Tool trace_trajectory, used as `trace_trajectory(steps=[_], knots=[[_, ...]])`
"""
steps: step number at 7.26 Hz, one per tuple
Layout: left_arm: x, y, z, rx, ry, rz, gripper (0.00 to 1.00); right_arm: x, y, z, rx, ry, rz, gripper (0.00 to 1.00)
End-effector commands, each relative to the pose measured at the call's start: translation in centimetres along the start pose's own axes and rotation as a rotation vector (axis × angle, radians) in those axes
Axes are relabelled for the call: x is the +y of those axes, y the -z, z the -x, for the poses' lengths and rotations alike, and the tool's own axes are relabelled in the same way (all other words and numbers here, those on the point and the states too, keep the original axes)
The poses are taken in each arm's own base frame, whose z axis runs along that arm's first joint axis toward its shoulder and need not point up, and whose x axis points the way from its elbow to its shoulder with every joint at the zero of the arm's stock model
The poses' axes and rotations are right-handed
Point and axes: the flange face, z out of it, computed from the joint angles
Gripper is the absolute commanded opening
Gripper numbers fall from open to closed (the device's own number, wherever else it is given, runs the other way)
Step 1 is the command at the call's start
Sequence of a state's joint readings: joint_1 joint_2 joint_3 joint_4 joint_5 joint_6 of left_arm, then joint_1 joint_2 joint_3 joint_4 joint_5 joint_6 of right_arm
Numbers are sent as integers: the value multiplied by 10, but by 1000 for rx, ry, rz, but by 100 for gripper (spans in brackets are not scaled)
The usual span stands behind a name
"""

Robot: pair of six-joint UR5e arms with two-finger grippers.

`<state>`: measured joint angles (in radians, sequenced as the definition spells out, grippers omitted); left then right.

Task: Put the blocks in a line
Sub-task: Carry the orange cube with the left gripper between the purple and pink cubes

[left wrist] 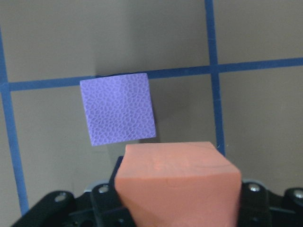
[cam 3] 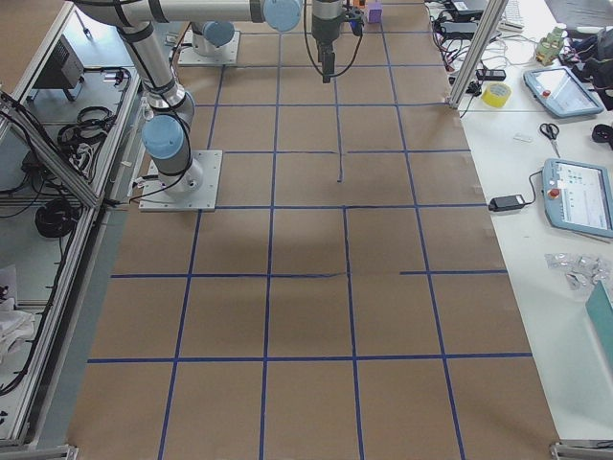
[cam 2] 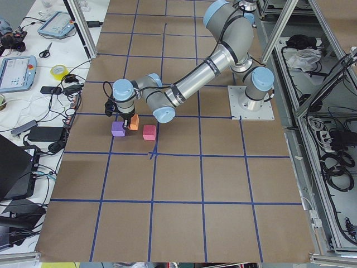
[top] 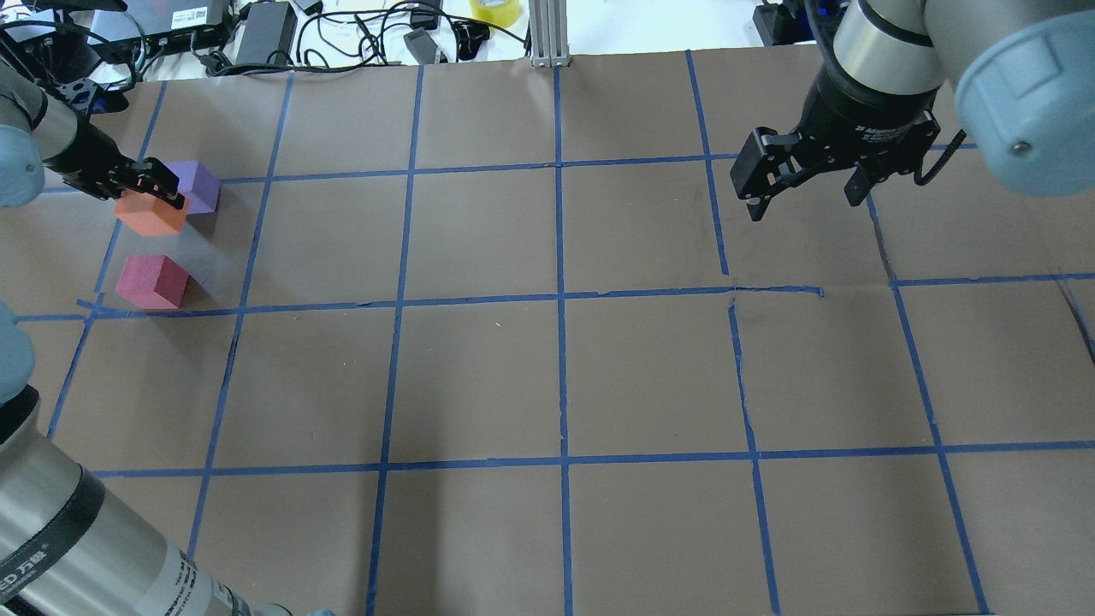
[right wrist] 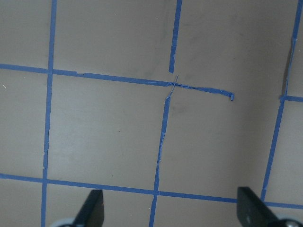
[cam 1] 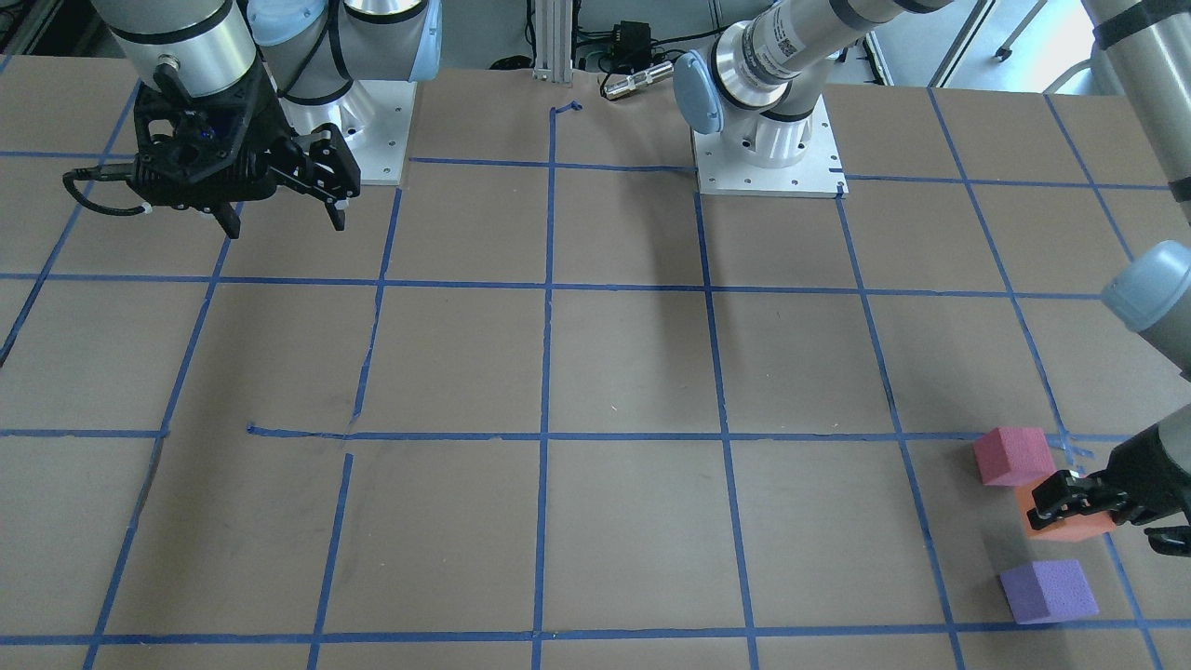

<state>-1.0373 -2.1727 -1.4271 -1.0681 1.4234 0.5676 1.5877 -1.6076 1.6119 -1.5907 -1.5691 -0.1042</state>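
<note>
1. The table (top: 479,376) is covered in brown paper and marked into squares with blue tape (top: 560,257). Cables and small equipment lie along the top edge of the overhead view.
2. All three blocks sit in the upper left of the overhead view, which is the lower right of the front-facing view.
3. My left hand (top: 156,195) is clamped on the orange block (left wrist: 177,182). The left wrist view shows the block filling the gap between the fingers.
4. The orange block looks much larger there than the purple block (left wrist: 118,109) beyond it. I judge it is raised off the table, but I cannot confirm this.
5. In the overhead view the pinkish-red block (top: 152,281) lies below the orange block, apart from it and just above a tape line.
6. My right hand (top: 804,192) hangs in the upper right of the overhead view. Its fingers are spread and it carries nothing. The right wrist view shows only bare table between the fingertips.
7. Step in hand, as I judge it: placing the orange block between the other two.
8. Next move:
   - Bring the orange block onto the straight line joining the pinkish-red and purple blocks.
   - Lower it flat and release it.
   - Lift straight up so that neither light foam neighbour is nudged.
</note>
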Motion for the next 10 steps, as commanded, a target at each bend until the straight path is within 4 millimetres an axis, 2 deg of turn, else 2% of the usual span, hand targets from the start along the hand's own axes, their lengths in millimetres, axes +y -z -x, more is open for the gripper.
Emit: trace_trajectory(steps=[1,3,5,7,8,9,10], knots=[[0,-9,2,5,17,8,11,0,0,0,0,0,0,100],[3,-13,2,7,18,15,11,0,0,0,0,0,0,100],[3,-25,12,-44,4,33,11,0,0,0,0,0,0,100],[5,-30,12,-44,0,40,11,0,0,0,0,2,0,100],[5,-39,14,-39,1,48,12,0,0,0,0,0,0,100],[5,-42,14,-37,1,50,18,0,0,0,0,2,0,100],[6,-48,15,-35,-1,54,36,0,0,0,0,2,0,100]])
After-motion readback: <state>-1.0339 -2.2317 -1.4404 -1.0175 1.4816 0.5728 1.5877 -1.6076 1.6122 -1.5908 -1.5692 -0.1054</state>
